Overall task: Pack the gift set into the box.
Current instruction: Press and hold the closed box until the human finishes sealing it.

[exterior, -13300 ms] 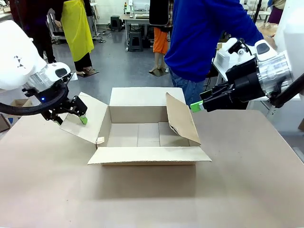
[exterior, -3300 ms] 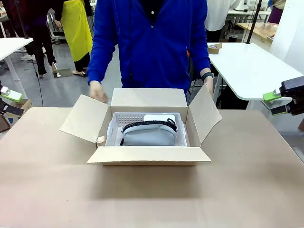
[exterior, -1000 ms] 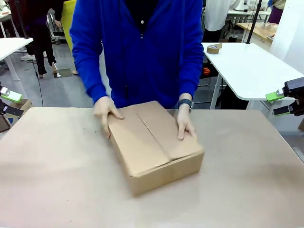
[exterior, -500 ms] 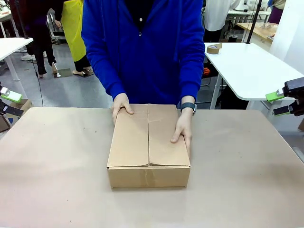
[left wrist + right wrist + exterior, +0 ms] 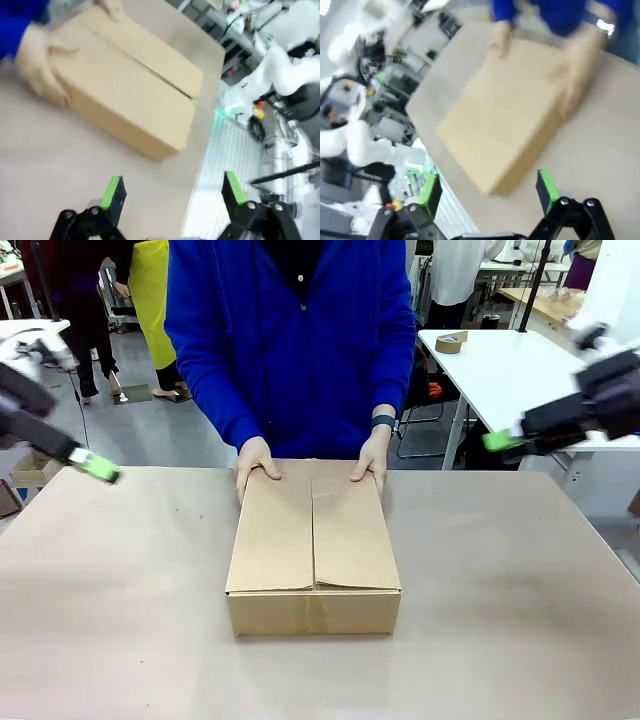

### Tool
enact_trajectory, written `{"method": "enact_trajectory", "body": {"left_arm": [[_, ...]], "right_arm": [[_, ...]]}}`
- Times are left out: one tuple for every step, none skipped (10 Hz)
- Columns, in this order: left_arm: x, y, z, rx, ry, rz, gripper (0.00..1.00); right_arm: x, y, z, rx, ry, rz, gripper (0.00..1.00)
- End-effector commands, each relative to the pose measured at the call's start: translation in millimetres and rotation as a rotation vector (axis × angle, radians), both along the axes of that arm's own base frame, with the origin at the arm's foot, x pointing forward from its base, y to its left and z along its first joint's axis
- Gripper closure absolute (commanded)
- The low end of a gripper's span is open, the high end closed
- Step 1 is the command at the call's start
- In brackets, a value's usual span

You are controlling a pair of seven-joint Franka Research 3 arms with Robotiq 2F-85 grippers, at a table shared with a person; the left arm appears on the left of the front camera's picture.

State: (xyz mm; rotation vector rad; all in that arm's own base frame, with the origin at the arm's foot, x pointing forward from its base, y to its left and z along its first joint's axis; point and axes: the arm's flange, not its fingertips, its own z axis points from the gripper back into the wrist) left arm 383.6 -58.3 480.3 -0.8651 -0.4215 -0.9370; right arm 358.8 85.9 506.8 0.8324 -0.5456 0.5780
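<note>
— What is the box like?
— The box (image 5: 313, 540) is plain brown cardboard, rectangular, with its flaps shut flat. It sits in the middle of the matte beige surface (image 5: 520, 640). A person's hands (image 5: 256, 462) rest on its far edge.
— And the jaws?
— The left jaws and the right jaws both stand wide, holding nothing. At the far right a white table (image 5: 470, 375) stands on a grey floor (image 5: 150, 430).

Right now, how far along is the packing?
Mostly done: the box sits closed, flaps folded flat, contents hidden. In hand: the person's hands rest on its far end; the left tool and right tool hover open, apart from it. Left: perhaps taping the bare seam.
</note>
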Motion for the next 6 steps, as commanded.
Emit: {"method": "enact_trajectory", "body": {"left_arm": [[7, -43, -42, -0.192, -0.556, -0.12, 0.0], [-3, -70, -59, -0.255, -0.606, -0.179, 0.0], [-15, -91, -70, -0.295, -0.619, -0.244, 0.0], [-17, -92, -66, -0.276, -0.675, -0.194, 0.0], [-7, -83, -42, -0.104, -0.426, -0.081, 0.0], [-7, -83, -42, -0.104, -0.426, -0.081, 0.0]], "right_arm": [[24, 59, -27, 0.233, -0.4, 0.344, 0.0], [11, 83, -36, 0.368, -0.392, 0.471, 0.0], [8, 91, -45, 0.387, -0.297, 0.533, 0.0], [11, 83, -51, 0.339, -0.198, 0.52, 0.0], [-7, 103, -19, 0.183, -0.299, 0.308, 0.0], [-7, 103, -19, 0.183, -0.299, 0.308, 0.0]]}}
